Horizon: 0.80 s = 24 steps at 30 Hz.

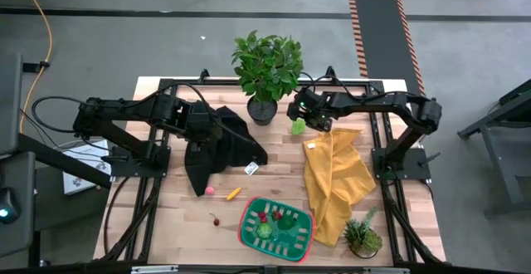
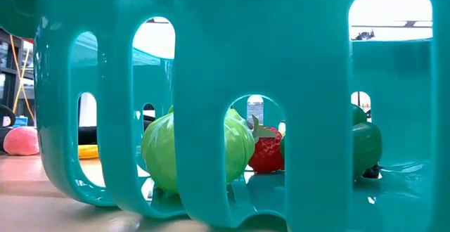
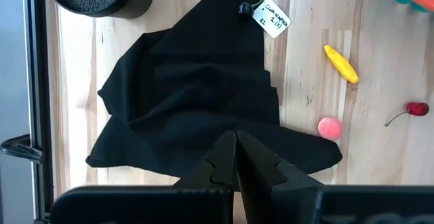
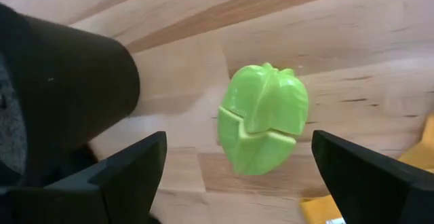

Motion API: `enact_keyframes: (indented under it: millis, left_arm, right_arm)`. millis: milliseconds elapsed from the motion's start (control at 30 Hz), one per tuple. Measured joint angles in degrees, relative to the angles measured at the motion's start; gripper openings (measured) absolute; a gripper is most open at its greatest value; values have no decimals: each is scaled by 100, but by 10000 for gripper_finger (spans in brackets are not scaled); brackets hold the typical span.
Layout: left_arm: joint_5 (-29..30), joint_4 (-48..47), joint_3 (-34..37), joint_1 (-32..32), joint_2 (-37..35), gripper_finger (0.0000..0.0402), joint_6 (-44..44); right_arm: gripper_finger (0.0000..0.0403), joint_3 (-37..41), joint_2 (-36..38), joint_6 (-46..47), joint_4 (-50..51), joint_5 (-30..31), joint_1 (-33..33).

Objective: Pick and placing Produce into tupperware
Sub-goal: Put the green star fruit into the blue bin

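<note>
**Right tool spread wide over a lime piece at the back of the counter**

Teal slotted wall of the tupperware fills the low view; through its slots we see a pale green cabbage, a red piece and a dark green piece lying inside. From above, the tupperware sits near the counter's 6 o'clock edge, red-rimmed, with that produce on its base.

Our right tool is at about 12 o'clock on the counter, just beside the pot of the big plant. Its fingers stand fully apart and grip nothing. Between them, on the wood, lies a lime-green segmented piece, clear of both fingers; from above it shows at the tool's tip, near the upper corner of the yellow cloth.

Our left tool is closed, empty, poised over the black cloth at about 10 o'clock. A paper tag lies at the cloth's corner.

Loose on the wood at about 7 o'clock from the counter's centre, between black cloth and tupperware, are a pink ball, a yellow piece and a cherry, each apart from the others.

A small plant stands at 5 o'clock, by the yellow cloth's lower end.
</note>
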<state>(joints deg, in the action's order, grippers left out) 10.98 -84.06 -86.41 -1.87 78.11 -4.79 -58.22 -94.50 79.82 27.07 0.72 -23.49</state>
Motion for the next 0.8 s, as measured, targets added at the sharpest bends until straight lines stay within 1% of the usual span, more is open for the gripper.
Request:
enact_keyframes:
  millis: [367, 500, 800]
  left_arm:
    - [0, -12, 0, 0, 0, 5, 437]
    - [0, -14, 0, 0, 0, 5, 457]
    - [0, -12, 0, 0, 0, 5, 585]
  right_arm:
    - [359, 0, -313, 439, -2, -146, 0]
    - [359, 0, -389, 530, -73, -226, 0]
    - [359, 0, -387, 823, -83, -87, 2]
